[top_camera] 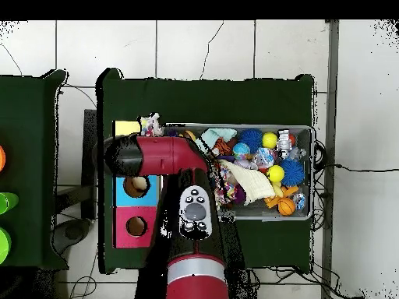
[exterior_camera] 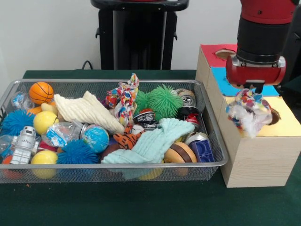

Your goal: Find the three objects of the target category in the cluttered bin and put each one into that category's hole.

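My gripper (exterior_camera: 252, 90) hangs over the yellow end of the wooden box (exterior_camera: 256, 160), shut on a crumpled multicoloured plastic bag (exterior_camera: 249, 112). The bag dangles just left of the yellow section's hole (exterior_camera: 275, 116), and its folds hide most of the fingertips. In the overhead view the same bag (top_camera: 150, 124) pokes out beside the yellow panel (top_camera: 125, 128), with the red arm (top_camera: 160, 156) above it. A second plastic bag (exterior_camera: 123, 99) stands up in the middle of the wire bin (exterior_camera: 210, 123).
The bin holds balls, spiky balls, a cream and a mint cloth, cans, a toy robot and a small basketball (exterior_camera: 41, 92). The box also has a blue section (top_camera: 125, 187) and a red one (top_camera: 125, 227), each with a hole. Green cloth covers the table (exterior_camera: 141, 202).
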Available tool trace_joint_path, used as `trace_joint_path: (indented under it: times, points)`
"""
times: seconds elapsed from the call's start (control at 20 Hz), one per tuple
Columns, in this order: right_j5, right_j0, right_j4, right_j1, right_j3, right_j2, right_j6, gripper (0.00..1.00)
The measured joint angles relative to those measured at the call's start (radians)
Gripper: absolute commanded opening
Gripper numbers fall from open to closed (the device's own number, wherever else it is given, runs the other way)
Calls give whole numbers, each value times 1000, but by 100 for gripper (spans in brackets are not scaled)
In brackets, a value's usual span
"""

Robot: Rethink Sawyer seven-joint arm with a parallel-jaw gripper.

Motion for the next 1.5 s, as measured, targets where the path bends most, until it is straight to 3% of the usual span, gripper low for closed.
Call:
trace_joint_path:
  times: [0.3,0.75,1.5]
  points:
    - [-150,-90,14,8,16,102,0,0]
    - [-203,-91,59,19,16,122,0,0]
    - [-102,102,67,55,-83,-44,0,0]
